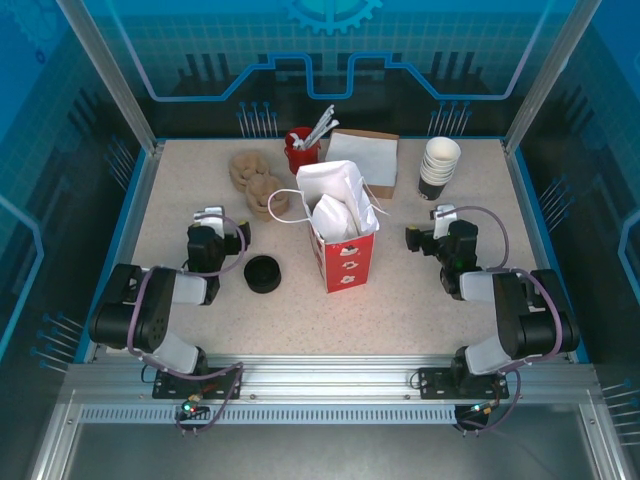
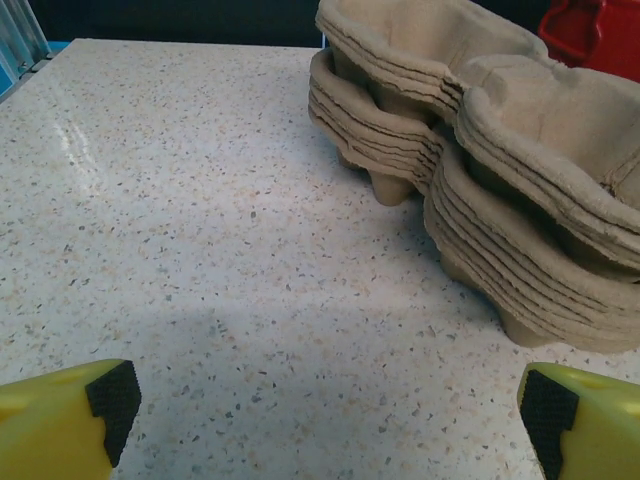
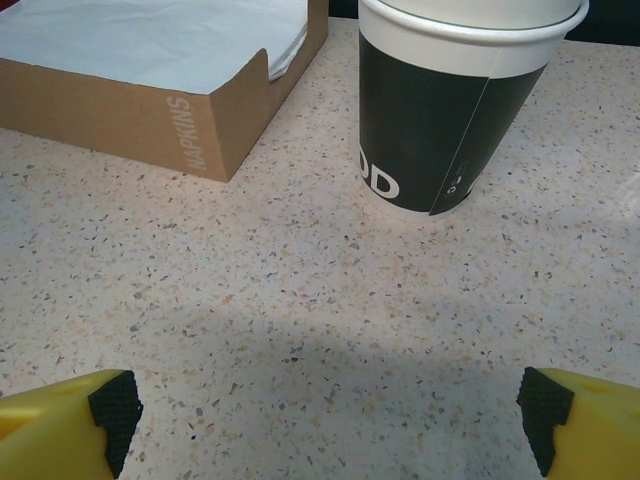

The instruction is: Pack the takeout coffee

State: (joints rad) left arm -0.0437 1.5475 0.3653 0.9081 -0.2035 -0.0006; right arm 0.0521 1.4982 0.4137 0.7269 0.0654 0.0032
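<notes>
The takeout coffee is out of view. The red-and-white paper bag (image 1: 346, 258) stands upright mid-table, its mouth open and white paper (image 1: 335, 212) showing inside. My left gripper (image 1: 222, 222) is low over the table to the left of the bag, open, with bare tabletop between its yellow fingers (image 2: 70, 420). My right gripper (image 1: 430, 228) sits to the right of the bag, also open, and its fingertips (image 3: 590, 420) hold nothing. In the left wrist view my left gripper (image 2: 325, 405) faces the tray stack; in the right wrist view my right gripper (image 3: 330, 405) faces the cup stack.
A low black round piece (image 1: 263, 273) lies left of the bag. Stacked pulp cup carriers (image 1: 256, 180) (image 2: 480, 140) sit at the back left. A red holder with white sticks (image 1: 302, 148), a napkin box (image 1: 362, 160) (image 3: 150, 90) and a stack of white-lined cups (image 1: 440, 165) (image 3: 445, 110) line the back.
</notes>
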